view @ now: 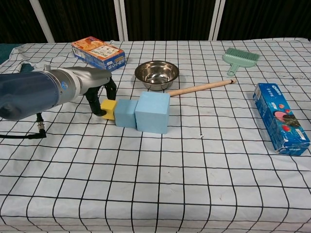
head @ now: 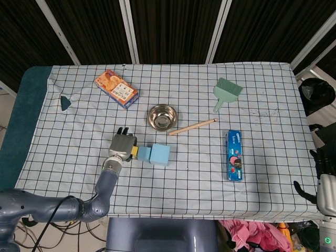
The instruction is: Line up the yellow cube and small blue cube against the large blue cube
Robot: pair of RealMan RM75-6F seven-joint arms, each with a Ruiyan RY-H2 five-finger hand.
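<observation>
The left hand (view: 99, 95) is gripping the yellow cube (view: 109, 108), its dark fingers (view: 111, 88) curling down around the cube's far and left sides while the grey arm is reaching in low from the left edge of the chest view. The yellow cube is sitting on the checked tablecloth (view: 194, 170) and touching the left face of the small blue cube (view: 126, 113), which in turn is pressing against the left side of the large blue cube (view: 152, 111), so the three are standing in a row running left to right near the middle of the table. In the head view the same hand (head: 122, 145) is covering most of the yellow cube (head: 134, 151), with only a sliver of yellow showing beside the small blue cube (head: 143, 153) and the large blue cube (head: 160, 154). Just behind the row a steel bowl (view: 156, 74) is resting, and a wooden stick (view: 200, 88) is lying at a slant from near the bowl toward a green brush (view: 239, 58). An orange snack box (view: 98, 53) is lying at the far left, and a blue biscuit box (view: 280, 117) is lying well apart at the right. The right hand (head: 324, 173) is hanging off the table's right edge, holding nothing, though how far its fingers are spreading cannot be told.
</observation>
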